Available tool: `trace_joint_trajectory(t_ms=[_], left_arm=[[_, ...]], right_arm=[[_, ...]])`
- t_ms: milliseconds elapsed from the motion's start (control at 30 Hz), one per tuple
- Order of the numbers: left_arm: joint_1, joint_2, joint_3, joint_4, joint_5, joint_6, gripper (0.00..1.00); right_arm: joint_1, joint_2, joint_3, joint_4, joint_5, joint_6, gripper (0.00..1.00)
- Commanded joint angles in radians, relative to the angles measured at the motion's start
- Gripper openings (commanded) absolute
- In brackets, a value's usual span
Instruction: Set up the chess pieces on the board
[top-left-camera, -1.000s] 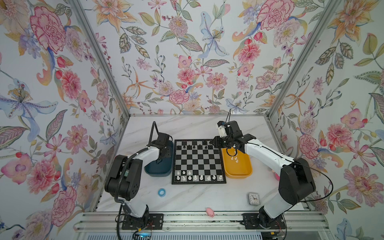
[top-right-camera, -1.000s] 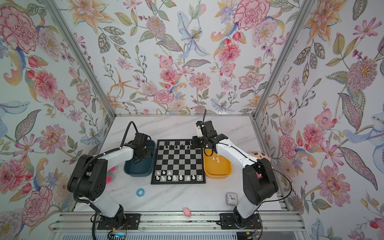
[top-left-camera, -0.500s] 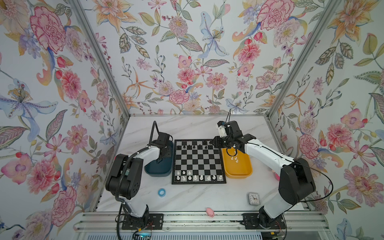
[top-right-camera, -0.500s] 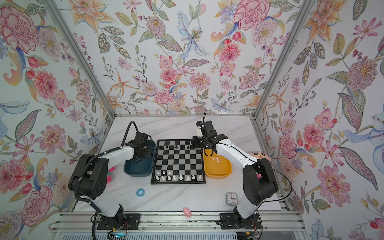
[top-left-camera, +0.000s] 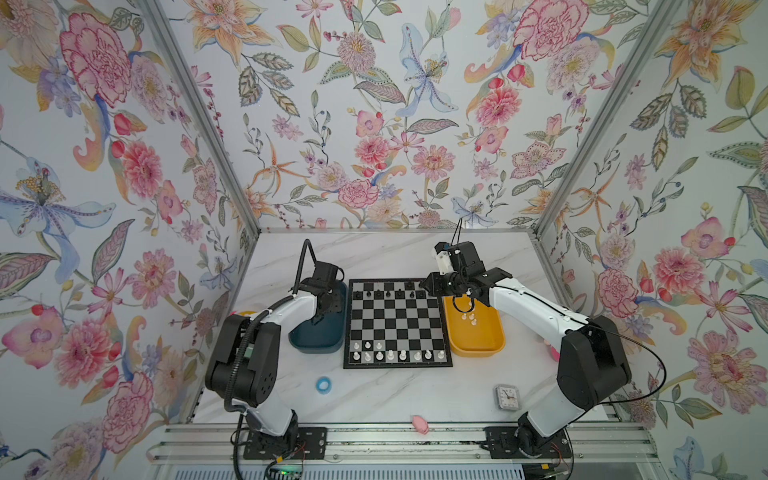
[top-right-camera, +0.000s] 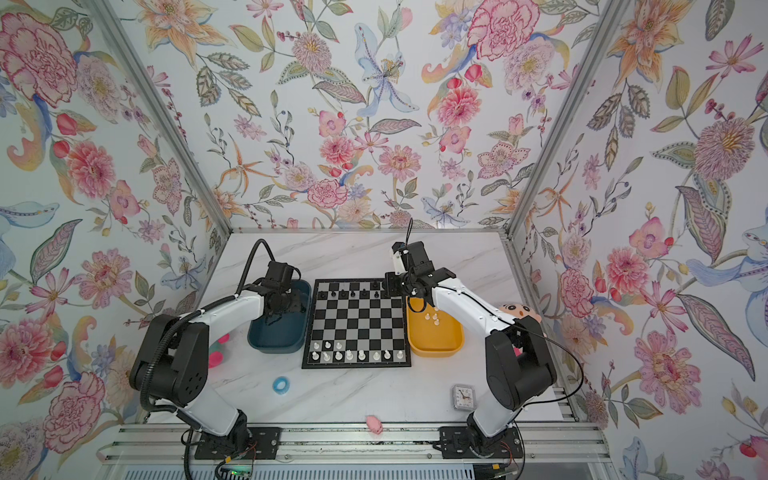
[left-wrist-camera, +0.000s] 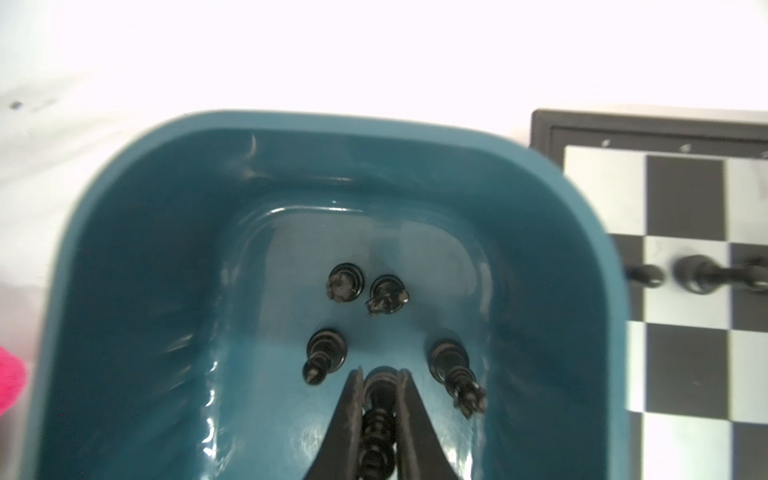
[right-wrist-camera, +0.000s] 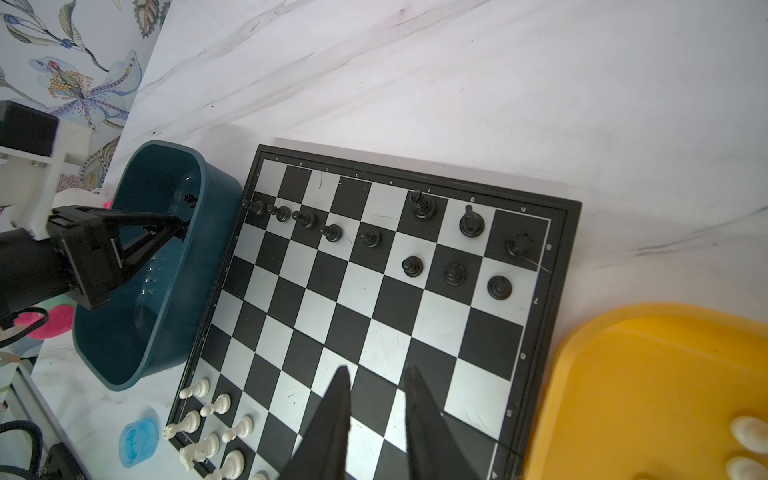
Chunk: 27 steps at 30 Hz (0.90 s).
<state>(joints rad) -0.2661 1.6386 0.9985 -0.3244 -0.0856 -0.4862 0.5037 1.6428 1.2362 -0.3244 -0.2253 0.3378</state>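
The board (top-left-camera: 397, 324) (top-right-camera: 356, 323) lies mid-table. Black chess pieces (top-left-camera: 388, 293) stand on its two far rows, white chess pieces (top-left-camera: 390, 355) on its two near rows. My left gripper (left-wrist-camera: 380, 376) (top-left-camera: 329, 301) reaches down into the teal bin (left-wrist-camera: 137, 257) and is shut on a black piece (left-wrist-camera: 379, 397); several more black pieces (left-wrist-camera: 343, 282) stand around it. My right gripper (right-wrist-camera: 377, 372) (top-left-camera: 426, 284) hangs open over the board's far right corner with nothing between its fingers. A few white pieces (top-left-camera: 471, 318) lie in the yellow bin (top-left-camera: 478, 347).
The teal bin (top-left-camera: 320, 338) touches the board's left edge and the yellow bin its right. On the near table lie a blue ring (top-left-camera: 323, 384), a small clock (top-left-camera: 507, 397) and a pink toy (top-left-camera: 419, 424). A plush toy (top-right-camera: 515, 311) sits behind the right arm.
The left gripper's jaws have drawn in onto the black piece in the teal bin. The left arm has risen a little; the right arm stays where it was.
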Motion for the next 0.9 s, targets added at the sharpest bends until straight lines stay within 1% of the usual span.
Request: trace_joint_trajectory(t_ms=[0, 233, 267, 533, 733, 767, 867], left_arm=[[0.012, -0.049, 0.046, -0.056, -0.025, 0.018, 0.08], [0.010, -0.068, 0.113, -0.140, -0.035, 0.027, 0.08], [0.009, -0.106, 0.122, -0.151, -0.036, 0.025, 0.08], [-0.008, -0.129, 0.188, -0.169, -0.015, 0.021, 0.08], [-0.059, -0.085, 0.281, -0.176, -0.005, 0.027, 0.08], [-0.070, -0.038, 0.304, -0.177, -0.001, 0.030, 0.08], [-0.104, 0.020, 0.375, -0.183, 0.008, 0.042, 0.08]], right_arm=[[0.004, -0.003, 0.001, -0.002, 0.002, 0.010, 0.25], [0.004, -0.004, -0.001, 0.000, 0.000, 0.012, 0.25], [0.004, -0.006, -0.004, 0.001, 0.000, 0.012, 0.25], [0.003, -0.009, -0.013, 0.008, 0.000, 0.010, 0.25], [-0.002, -0.017, -0.029, 0.013, 0.000, 0.009, 0.25], [-0.004, -0.020, -0.032, 0.015, 0.000, 0.010, 0.25], [-0.007, -0.030, -0.041, 0.017, -0.001, 0.009, 0.25]])
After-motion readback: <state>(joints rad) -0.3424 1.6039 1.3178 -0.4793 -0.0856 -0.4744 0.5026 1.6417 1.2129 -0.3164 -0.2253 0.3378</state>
